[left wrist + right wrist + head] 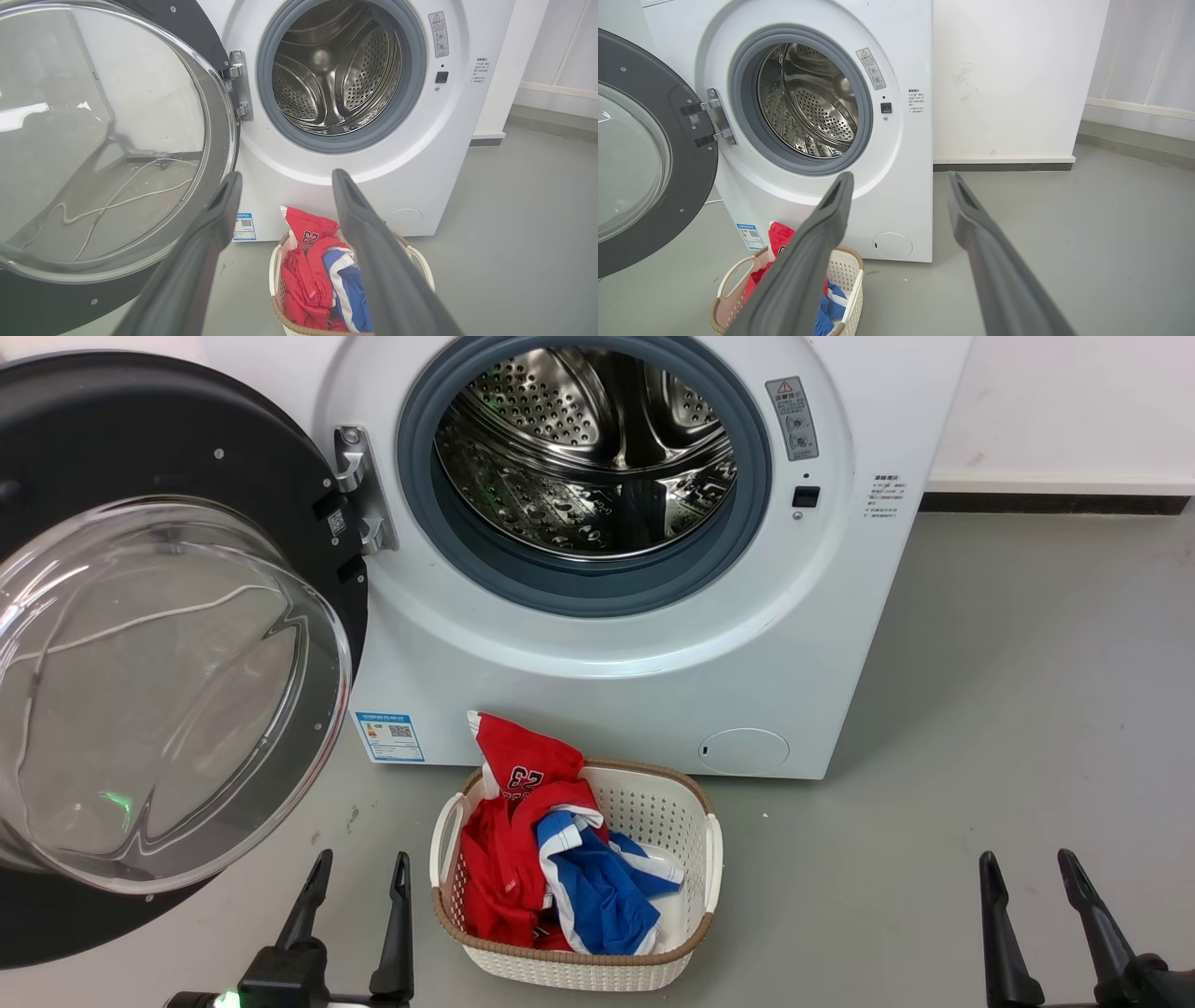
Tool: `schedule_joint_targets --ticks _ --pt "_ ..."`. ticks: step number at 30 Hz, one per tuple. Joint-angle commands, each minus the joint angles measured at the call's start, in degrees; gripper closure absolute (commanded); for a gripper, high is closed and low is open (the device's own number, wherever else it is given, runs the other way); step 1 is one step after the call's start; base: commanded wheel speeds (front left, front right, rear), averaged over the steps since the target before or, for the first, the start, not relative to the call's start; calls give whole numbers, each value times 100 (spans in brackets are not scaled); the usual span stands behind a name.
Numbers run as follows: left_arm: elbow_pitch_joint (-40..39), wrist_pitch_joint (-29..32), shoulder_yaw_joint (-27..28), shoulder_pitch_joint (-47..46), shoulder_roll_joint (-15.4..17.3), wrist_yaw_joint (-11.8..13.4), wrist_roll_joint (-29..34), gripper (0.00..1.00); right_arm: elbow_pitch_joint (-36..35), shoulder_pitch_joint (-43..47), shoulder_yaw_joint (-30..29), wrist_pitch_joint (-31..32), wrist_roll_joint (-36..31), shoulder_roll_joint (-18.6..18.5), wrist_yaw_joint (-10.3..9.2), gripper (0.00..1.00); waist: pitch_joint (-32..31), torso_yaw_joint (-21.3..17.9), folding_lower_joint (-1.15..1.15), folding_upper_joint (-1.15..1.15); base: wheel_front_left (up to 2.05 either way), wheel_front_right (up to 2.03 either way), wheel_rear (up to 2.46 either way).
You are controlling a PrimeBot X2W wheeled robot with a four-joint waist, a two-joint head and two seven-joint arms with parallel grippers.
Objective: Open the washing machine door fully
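Jaws of the left gripper (363,856) and right gripper (1027,856) stood spread, gripping nothing. The washing machine door (140,439), a glossy black disc with bulging clear glass bowl, hung swung wide on its metal hinge (359,490), left of the white washing machine (597,700) and its perforated steel drum (579,448).

Seemingly 23 on red shirt (512,845); warning-triangle sticker (792,418) on washing machine (607,695)
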Motion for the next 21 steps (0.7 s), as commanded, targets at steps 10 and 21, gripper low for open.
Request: schedule_joint_targets --ticks 10,21 --pt "24 15 5 27 -15 56 7 0 18 31 17 -10 11 6 1 0 14 1 0 0 0 0 0" --pt "304 88 30 -6 -30 8 -289 100 250 -19 48 51 298 -6 1 100 23 1 0 0 0 0 0"
